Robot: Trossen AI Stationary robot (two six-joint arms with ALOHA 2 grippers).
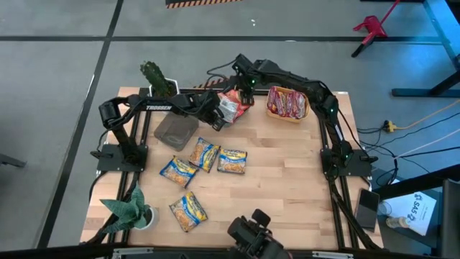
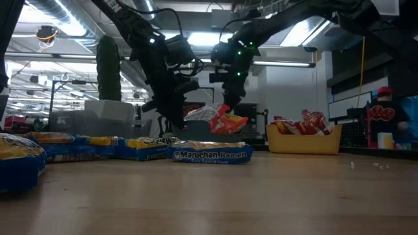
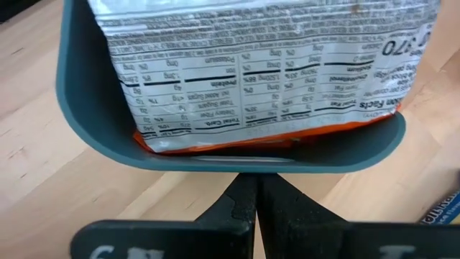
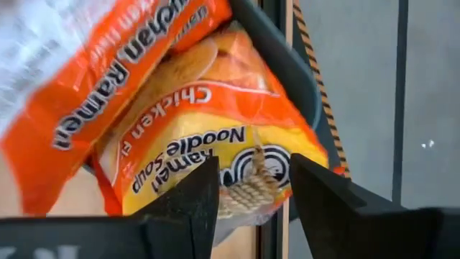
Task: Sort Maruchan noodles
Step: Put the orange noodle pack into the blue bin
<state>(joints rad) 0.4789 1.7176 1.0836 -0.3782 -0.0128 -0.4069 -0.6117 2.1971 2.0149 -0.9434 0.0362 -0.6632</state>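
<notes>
Right pincer (image 4: 251, 183) half spread, seemingly over orange packet (image 4: 215, 144) in teal bin (image 3: 86, 108); left pincer (image 3: 257, 208) closed on that bin's edge.

L gripper (image 3: 255, 198) fingers together; R gripper (image 4: 253, 188) fingers apart, both arms extended.

"Maruchan Ramen" on a blue packet (image 2: 210, 155); "Chicken", "Ramen Noodle Soup" on an orange packet (image 4: 215, 155); "TROSSEN" on the left arm (image 1: 159, 107).
</notes>
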